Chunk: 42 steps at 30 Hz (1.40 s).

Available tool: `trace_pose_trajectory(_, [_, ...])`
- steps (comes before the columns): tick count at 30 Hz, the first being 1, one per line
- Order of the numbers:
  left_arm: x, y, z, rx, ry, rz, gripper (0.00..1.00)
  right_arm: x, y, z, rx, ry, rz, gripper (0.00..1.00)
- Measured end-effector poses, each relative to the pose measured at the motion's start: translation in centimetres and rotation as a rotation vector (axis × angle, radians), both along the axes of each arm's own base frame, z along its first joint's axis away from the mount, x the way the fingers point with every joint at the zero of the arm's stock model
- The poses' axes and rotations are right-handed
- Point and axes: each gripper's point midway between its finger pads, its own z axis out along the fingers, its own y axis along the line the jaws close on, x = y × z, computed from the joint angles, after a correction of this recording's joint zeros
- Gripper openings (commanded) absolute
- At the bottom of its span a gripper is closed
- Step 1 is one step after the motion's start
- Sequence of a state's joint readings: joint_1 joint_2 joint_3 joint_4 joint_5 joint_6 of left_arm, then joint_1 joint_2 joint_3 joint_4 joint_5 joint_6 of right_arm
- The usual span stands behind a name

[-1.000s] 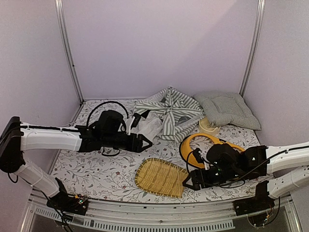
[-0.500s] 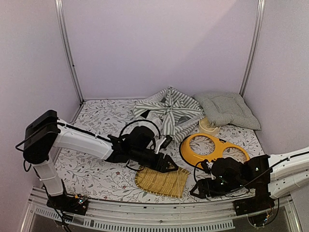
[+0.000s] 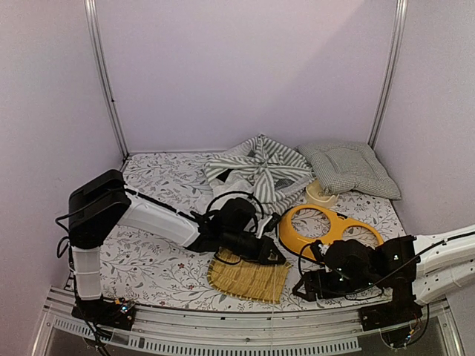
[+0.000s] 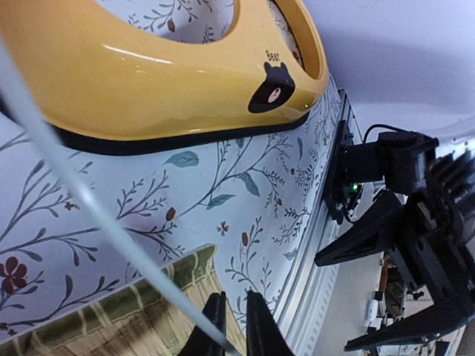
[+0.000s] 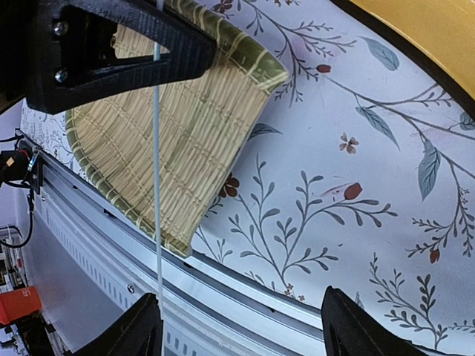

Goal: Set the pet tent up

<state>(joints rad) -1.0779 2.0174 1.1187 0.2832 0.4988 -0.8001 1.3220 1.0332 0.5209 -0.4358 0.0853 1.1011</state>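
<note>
**Left pincer nips the pole, tent lies flat at the back**

Left pincer (image 4: 234, 324) sits low over the bamboo tray (image 3: 249, 276), lower centre of the overhead view. Its jaws are pinched almost together on a thin white pole (image 4: 85, 191), and the wrist view has that rod running straight into the tips. Above that, upper centre against the back wall, the pet tent (image 3: 260, 170) lies collapsed, a crumpled heap of striped cloth. Whether the pole joins it, can't tell from here. That fabric looks soft, light and floppy; grab cloth alone and it will probably just drag and bunch. The pole looks springy and slick, likely to twist in a narrow pinch, so a hold near its end or at a seam seems the better bet. Moving right, the right pincer (image 5: 245, 326) is at lower right, jaws spread wide, holding nothing. Then comes the yellow two-hole ring stand (image 3: 326, 226). Far right at the back is the gingham cushion (image 3: 345, 167), just beside the tent.
</note>
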Motion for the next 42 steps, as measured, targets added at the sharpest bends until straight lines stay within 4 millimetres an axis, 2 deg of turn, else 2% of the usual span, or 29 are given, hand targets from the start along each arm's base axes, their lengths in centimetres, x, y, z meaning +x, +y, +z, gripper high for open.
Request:
trace_pose_trajectory(9, [1.5, -1.1, 2.1, -0.044, 0.021, 0.034, 0.0, -0.4, 1.5, 1.2, 0.057, -0.016, 0.083, 0.99])
trace_pose_trajectory(16, [3.6, -1.5, 4.0, -0.123, 0.028, 0.09, 0.0, -1.7, 4.0, 2.4, 0.16, 0.002, 0.201, 0.95])
trace_pose_trajectory(21, [5.0, -2.0, 6.8, -0.238, 0.039, 0.123, 0.0, -2.3, 4.8, 1.6, 0.16, 0.028, 0.242, 0.87])
trace_pose_trajectory(24, [5.9, -2.3, 8.6, -0.31, 0.038, 0.143, 0.0, -2.5, 5.2, 1.7, 0.176, 0.034, 0.256, 0.78])
trace_pose_trajectory(27, [6.9, -2.2, 10.3, -0.38, 0.035, 0.164, 0.0, -2.7, 5.4, 1.8, 0.19, 0.042, 0.266, 0.69])
trace_pose_trajectory(31, [8.3, -2.1, 12.7, -0.459, 0.018, 0.184, 0.0, -3.0, 5.1, 1.5, 0.19, 0.054, 0.273, 0.61])
trace_pose_trajectory(36, [9.9, -1.7, 14.7, -0.52, -0.001, 0.2, 0.0, -3.2, 4.6, 2.7, 0.228, 0.044, 0.273, 0.59])
trace_pose_trajectory(42, [11.0, -1.1, 15.8, -0.559, -0.013, 0.215, 0.0, -3.6, 3.6, 2.4, 0.21, 0.061, 0.279, 0.59])
